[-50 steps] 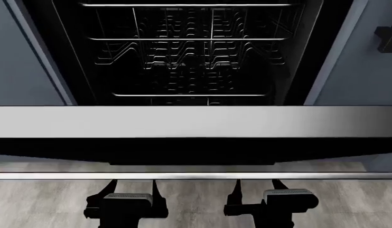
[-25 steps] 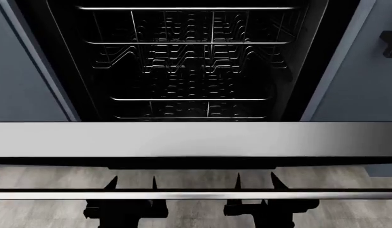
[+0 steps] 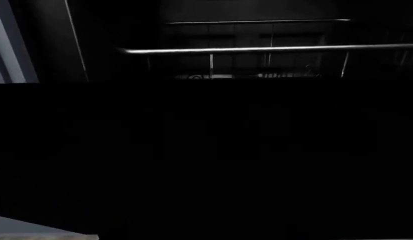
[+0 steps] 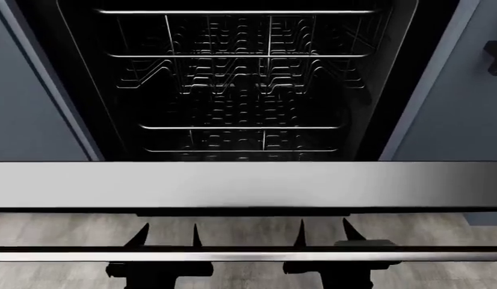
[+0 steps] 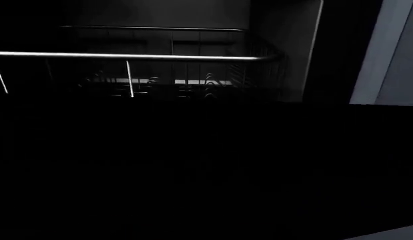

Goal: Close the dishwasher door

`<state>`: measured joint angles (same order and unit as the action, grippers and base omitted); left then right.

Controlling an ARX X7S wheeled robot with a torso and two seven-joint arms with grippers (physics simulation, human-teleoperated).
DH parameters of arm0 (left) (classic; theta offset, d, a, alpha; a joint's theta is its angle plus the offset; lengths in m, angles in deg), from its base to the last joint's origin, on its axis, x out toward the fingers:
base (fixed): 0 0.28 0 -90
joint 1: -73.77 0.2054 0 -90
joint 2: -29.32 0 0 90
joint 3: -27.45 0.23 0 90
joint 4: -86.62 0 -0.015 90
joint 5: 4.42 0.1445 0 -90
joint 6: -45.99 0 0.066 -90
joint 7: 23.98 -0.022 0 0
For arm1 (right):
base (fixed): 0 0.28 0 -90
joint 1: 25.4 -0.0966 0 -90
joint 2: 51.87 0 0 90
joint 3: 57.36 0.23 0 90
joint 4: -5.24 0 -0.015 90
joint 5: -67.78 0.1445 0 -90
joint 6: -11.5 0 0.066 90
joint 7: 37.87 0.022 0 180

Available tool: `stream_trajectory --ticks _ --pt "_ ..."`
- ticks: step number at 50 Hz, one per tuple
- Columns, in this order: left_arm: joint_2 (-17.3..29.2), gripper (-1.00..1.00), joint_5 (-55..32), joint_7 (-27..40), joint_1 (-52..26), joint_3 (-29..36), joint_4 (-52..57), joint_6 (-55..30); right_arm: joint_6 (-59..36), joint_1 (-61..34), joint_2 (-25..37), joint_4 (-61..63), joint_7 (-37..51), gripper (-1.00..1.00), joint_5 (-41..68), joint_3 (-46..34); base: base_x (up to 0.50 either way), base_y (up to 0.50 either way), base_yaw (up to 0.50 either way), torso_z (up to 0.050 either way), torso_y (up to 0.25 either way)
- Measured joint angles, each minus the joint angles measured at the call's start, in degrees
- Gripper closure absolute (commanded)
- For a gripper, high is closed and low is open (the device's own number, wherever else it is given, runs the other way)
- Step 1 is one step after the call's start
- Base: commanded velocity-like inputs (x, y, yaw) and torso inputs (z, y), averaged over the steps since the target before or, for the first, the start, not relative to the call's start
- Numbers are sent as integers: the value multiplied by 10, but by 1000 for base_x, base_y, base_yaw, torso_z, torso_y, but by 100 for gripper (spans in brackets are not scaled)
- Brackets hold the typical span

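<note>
Fingertips of the robot's two black grippers are poking up nearest the robot in the head view, the left gripper (image 4: 166,233) and the right gripper (image 4: 322,230) each showing two spread prongs with nothing between them, so both are standing released. A long thin silver bar handle (image 4: 248,256) is crossing in front of the grippers' bodies, hiding them, and grey wood-look floor (image 4: 64,232) is showing around them. Just beyond, the dishwasher door (image 4: 248,183) is hanging partly open, its brushed silver top edge running the full width of the view. Farther back, the dark dishwasher cavity is holding a wire rack (image 4: 240,78) of thin silver rods; no dishes are showing in it. Blue-grey cabinet fronts (image 4: 27,102) are flanking the opening. Both wrist views are mostly black, with only rack rails (image 3: 260,49) (image 5: 126,56) glinting. No writing is legible anywhere.
</note>
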<state>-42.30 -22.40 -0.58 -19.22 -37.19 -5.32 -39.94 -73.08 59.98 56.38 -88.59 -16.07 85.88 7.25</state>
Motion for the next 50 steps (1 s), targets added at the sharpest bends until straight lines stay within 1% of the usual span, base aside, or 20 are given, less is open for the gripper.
stream_trajectory --ticks 50 --pt "4 -100 -3 5 -2 5 1 2 1 -2 4 1 6 -100 3 -5 11 0 0 0 0"
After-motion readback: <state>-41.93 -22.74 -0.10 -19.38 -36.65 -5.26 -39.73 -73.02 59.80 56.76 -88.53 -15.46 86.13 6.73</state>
